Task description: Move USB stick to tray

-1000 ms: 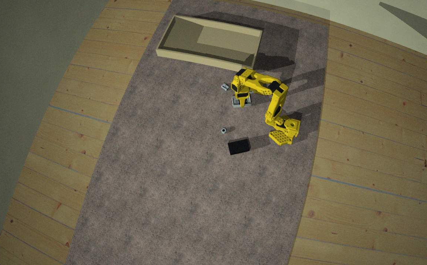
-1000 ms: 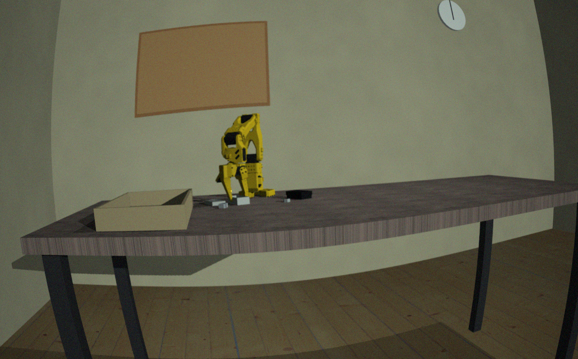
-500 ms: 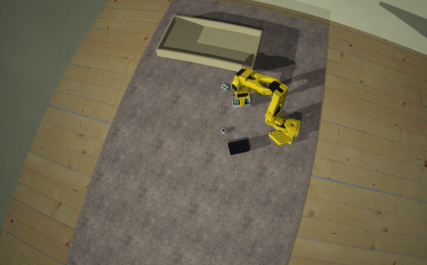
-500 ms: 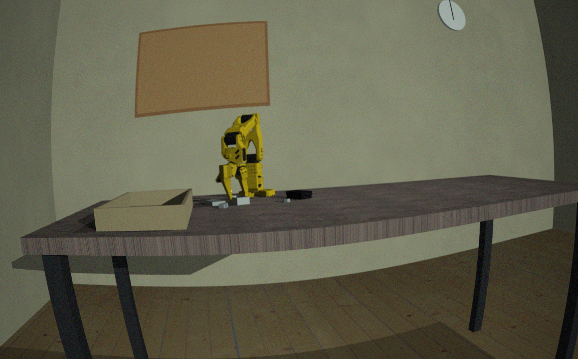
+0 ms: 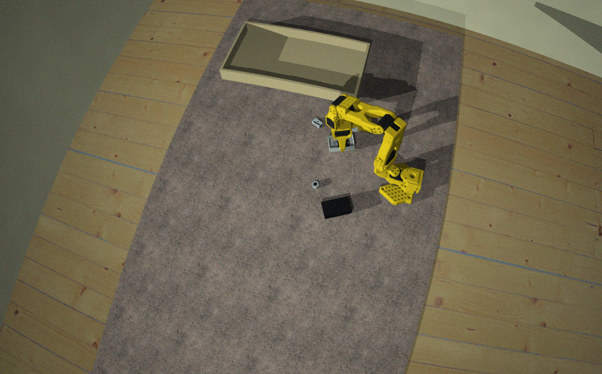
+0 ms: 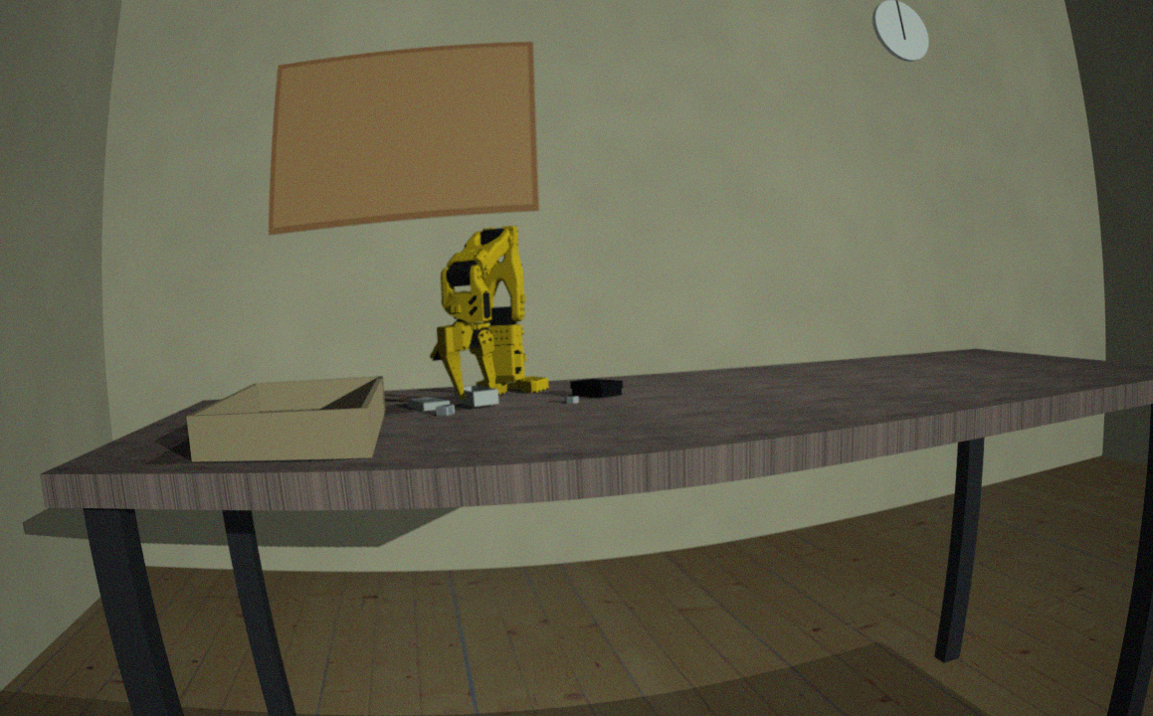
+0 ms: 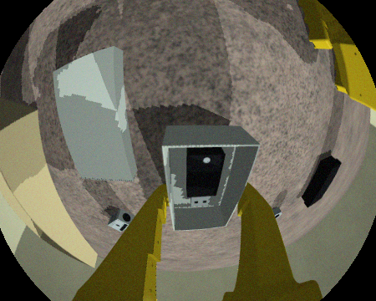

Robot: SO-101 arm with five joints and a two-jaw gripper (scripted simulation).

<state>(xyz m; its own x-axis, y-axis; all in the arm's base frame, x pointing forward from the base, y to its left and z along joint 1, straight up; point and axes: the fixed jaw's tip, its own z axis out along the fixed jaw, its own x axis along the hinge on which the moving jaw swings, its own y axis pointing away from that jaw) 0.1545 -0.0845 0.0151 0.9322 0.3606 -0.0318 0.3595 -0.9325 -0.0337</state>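
The white box base [image 5: 335, 149] [image 6: 481, 399] [image 7: 210, 136] is open on top and appears just clear of the table. My gripper [image 5: 342, 148] [image 6: 476, 392] [image 7: 205, 186] is shut on it, one finger outside each long wall. The USB stick [image 7: 205, 171], black with a silver plug, lies in the box. The white lid [image 6: 427, 404] [image 7: 100, 138] lies flat on the table beside the box, towards the tray; the arm mostly hides it in the top view. The beige tray [image 5: 289, 88] [image 6: 282, 436] [image 7: 67, 217] stands beyond it; its visible floor holds nothing.
A small grey sharpener-like block [image 5: 317, 122] [image 6: 445, 410] [image 7: 120, 220] lies between box and tray. A small grey nut [image 5: 315, 184] [image 6: 571, 400] [image 7: 276, 213] and a black box [image 5: 336, 207] [image 6: 596, 392] [image 7: 320, 181] stand on the box's other side.
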